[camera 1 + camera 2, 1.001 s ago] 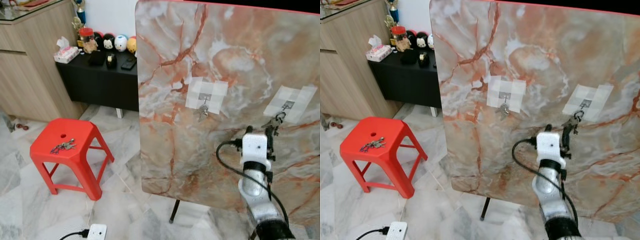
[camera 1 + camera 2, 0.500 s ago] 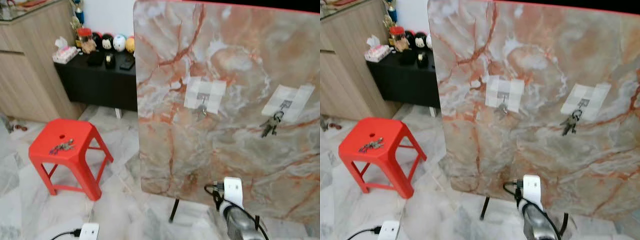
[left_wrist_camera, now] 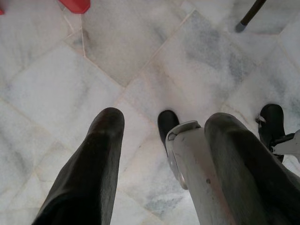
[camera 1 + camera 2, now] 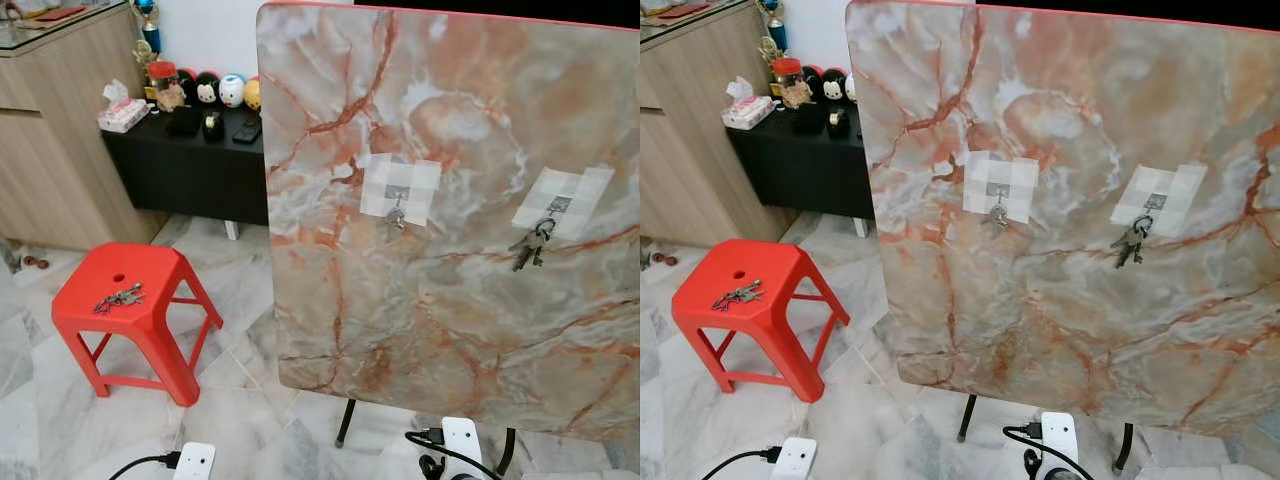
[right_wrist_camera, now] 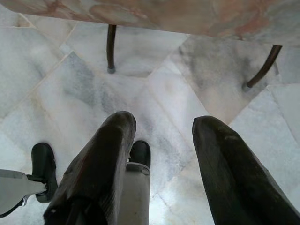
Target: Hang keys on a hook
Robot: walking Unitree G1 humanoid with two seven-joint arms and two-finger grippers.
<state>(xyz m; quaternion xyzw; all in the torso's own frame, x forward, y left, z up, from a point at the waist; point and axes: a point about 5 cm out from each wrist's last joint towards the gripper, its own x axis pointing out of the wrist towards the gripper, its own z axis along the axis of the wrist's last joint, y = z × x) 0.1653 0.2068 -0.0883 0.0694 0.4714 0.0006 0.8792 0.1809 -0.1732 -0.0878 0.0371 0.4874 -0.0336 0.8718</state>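
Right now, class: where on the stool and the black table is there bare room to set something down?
On the stool, keys lie in front of centre; the back half is bare. The black table is crowded along the back with a tissue box, jar and toys; only small gaps are bare.

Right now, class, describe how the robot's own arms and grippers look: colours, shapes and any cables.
Each gripper has two long black fingers, rounded and tapering toward the tips: the left gripper and the right gripper. At the bottom of the eye views the right arm shows a white boxy wrist block with a black cable looping from it.
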